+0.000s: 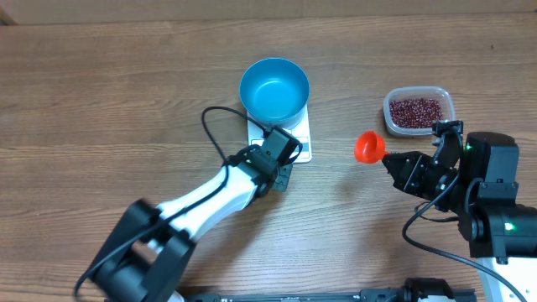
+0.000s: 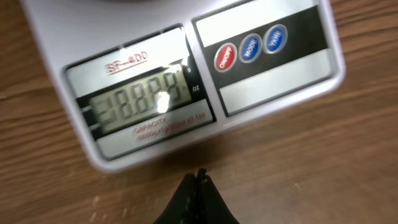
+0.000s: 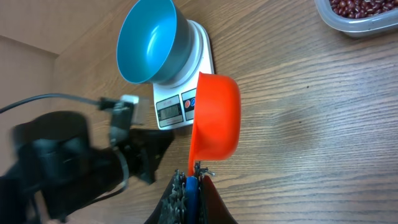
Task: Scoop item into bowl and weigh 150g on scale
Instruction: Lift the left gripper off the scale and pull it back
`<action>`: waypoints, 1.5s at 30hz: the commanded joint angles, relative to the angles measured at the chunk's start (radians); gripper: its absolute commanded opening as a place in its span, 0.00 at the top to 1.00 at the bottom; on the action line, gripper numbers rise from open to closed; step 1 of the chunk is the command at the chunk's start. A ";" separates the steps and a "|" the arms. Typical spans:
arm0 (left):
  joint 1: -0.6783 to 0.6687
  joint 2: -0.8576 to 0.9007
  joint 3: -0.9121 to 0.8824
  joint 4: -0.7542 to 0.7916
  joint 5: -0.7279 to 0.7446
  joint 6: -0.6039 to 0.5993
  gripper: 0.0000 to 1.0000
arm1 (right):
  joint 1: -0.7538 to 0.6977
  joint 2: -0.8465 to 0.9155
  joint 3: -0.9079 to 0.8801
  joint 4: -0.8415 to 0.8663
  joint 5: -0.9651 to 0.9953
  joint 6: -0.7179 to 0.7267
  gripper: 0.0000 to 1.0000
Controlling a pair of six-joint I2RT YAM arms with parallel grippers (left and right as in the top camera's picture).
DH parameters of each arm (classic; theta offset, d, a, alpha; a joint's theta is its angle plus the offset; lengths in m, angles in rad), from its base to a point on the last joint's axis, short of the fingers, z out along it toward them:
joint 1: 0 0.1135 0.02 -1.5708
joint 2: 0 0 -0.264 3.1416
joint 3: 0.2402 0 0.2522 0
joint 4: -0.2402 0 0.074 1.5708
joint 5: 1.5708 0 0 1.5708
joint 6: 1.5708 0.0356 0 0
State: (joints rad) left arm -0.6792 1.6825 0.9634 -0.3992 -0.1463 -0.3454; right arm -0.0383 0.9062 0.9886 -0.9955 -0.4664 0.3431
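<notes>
- Right, starting far left: spotting the left gripper (image 2: 199, 180) pinched fully shut, holding nothing, tip poised just short of the front edge of the scale (image 2: 267, 90).
- Reading the display (image 2: 140, 102) as lit with every segment on, and blurred, so no real figure to report. Noting red and blue buttons (image 2: 250, 48) just beside it.
- Moving along: finding the bowl (image 1: 274, 88) sitting square on the scale, its blue inside bare, not one bean in it.
- Next over, catching the orange scoop (image 1: 369, 148) held clear of the table (image 1: 101, 101), between scale and tub, cup end toward the bowl. Seeing no load in it from overhead.
- Tracing its handle back to the right gripper (image 3: 191, 177): clamped tight on that handle.
- Far right: locating the beans (image 1: 416, 110), all heaped in the clear tub (image 1: 449, 107), well apart from the bowl.
- Calling the step: probably waking and zeroing the scale with the bowl aboard. Scooping not yet begun, progress next to nil.
- Looking ahead: waiting for a settled zero first, then swinging the scoop right and dipping into the tub. After that, carrying it level to the bowl and tipping in small lots while watching for the target weight.
</notes>
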 commanded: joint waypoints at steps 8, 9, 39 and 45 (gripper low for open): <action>0.005 -0.337 0.000 -0.196 0.016 -0.010 0.01 | 0.004 -0.007 0.034 0.008 0.003 -0.004 0.96; 0.005 -0.363 0.000 -0.220 0.014 -0.007 0.00 | 0.004 -0.007 0.034 0.010 0.003 -0.004 0.96; 0.110 -0.726 0.000 -0.311 0.062 0.301 0.00 | 0.004 -0.007 0.034 0.004 0.003 -0.004 0.96; 0.109 -0.699 0.000 -0.311 0.062 0.290 0.00 | 0.004 -0.007 0.034 -0.006 0.003 -0.005 0.96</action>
State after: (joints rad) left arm -0.5747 0.9695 0.9634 -0.7109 -0.1047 -0.0887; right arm -0.0383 0.9062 0.9886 -1.0046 -0.4664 0.3431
